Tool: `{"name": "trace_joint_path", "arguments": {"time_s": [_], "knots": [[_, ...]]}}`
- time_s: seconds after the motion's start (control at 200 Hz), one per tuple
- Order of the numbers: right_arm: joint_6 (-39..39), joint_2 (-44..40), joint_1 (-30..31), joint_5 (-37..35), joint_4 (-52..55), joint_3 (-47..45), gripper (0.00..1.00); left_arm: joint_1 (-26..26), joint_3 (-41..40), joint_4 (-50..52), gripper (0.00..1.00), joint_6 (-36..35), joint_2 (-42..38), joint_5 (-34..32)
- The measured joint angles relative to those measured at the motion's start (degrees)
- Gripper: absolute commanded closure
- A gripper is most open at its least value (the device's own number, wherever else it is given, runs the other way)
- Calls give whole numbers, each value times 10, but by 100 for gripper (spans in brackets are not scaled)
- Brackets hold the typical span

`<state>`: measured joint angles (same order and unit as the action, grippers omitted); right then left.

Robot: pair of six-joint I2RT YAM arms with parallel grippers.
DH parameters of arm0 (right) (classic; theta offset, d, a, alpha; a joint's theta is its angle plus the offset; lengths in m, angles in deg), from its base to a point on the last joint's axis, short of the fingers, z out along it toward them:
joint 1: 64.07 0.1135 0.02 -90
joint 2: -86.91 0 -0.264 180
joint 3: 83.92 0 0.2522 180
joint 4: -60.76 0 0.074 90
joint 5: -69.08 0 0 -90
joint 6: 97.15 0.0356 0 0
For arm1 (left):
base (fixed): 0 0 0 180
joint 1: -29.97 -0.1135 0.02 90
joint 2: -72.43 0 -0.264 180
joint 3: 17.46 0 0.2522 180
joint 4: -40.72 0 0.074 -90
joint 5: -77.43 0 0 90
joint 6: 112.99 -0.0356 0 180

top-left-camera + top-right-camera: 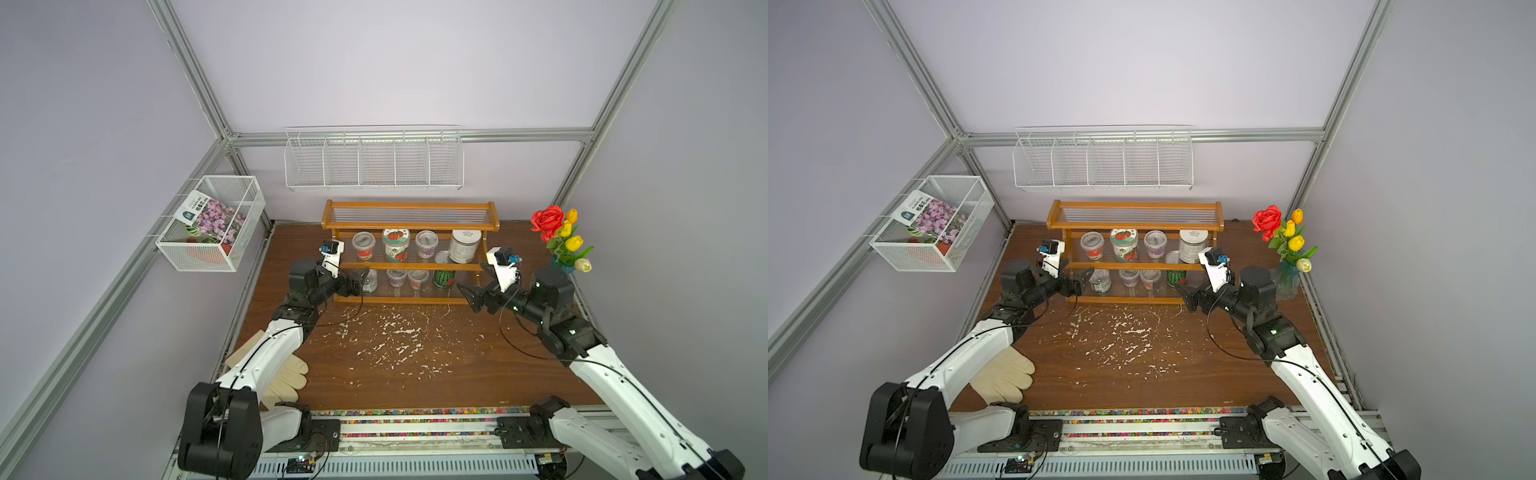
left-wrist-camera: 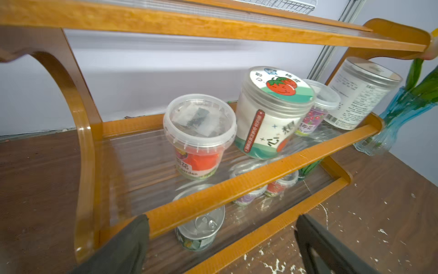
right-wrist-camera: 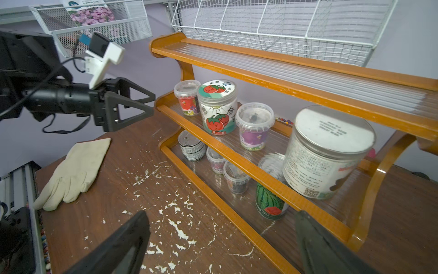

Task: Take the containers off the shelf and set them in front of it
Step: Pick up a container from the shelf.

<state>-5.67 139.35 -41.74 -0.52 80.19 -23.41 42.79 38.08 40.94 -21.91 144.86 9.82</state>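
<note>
Containers, eight on shelf, four middle, four bottom, left fingers, right fingers spread

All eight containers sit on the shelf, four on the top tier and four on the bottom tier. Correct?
Not quite: the top tier is bare. The right wrist view shows four containers on the middle tier instead, and four on the bottom tier. All eight do sit on the shelf.
</note>
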Motion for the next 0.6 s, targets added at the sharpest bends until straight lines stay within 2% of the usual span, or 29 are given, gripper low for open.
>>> {"name": "trace_joint_path", "arguments": {"time_s": [0.35, 0.6], "knots": [[0, 23, 24, -25, -2, 3, 2, 0, 72, -101, 0, 12, 111, -11], [0, 24, 24, -39, -5, 3, 2, 0, 104, -121, 0, 13, 166, -1]]}}
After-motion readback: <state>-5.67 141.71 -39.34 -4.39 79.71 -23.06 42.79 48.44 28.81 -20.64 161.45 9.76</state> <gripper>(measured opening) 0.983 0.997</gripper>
